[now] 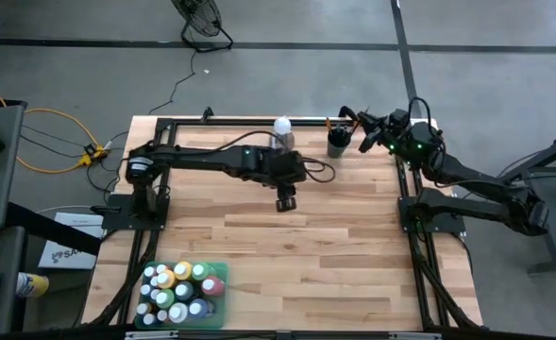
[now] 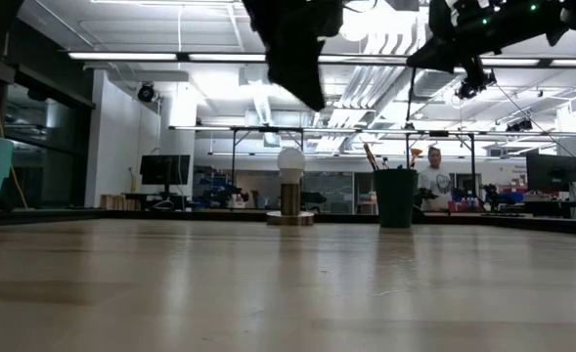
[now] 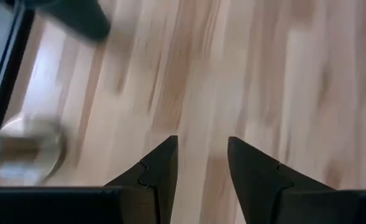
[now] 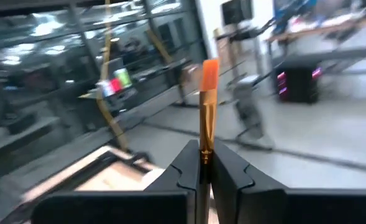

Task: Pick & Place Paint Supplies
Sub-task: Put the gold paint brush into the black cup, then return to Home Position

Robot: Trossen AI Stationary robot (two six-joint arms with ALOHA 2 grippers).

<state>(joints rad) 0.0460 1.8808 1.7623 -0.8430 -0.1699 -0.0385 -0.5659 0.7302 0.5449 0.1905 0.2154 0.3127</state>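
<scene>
wooden table point(image 2: 268, 293) fills the near ground of the low view, bare across its whole middle, with wide open room between the arms and the front edge; at the far edge stand a white ball on a metal base point(image 2: 290, 191) and a dark green cup point(image 2: 396, 198), apart from each other; a brush handle point(image 2: 370, 156) sticks up from the cup.

seen from above, the left gripper point(image 1: 286, 201) hangs over the table's middle, clear of everything; its wrist view shows the two fingers point(image 3: 164, 168) parted with only bare wood between them, holding nothing; that picture is smeared, so the pale shape at its side cannot be made out.

right gripper point(image 4: 205, 168) is closed on a thin brush point(image 4: 207, 112) with an orange tip, upright between the pads; the high view places it above the far right corner, just beside the cup, but the brush is too small to see there.

paint bottles point(image 1: 178, 288) sit packed in a green tray point(image 1: 216, 321) at the front left edge, seen only from above; the low view catches just a teal wall cut off at its left border.

a person point(image 2: 430, 181) stands far behind the table.
</scene>
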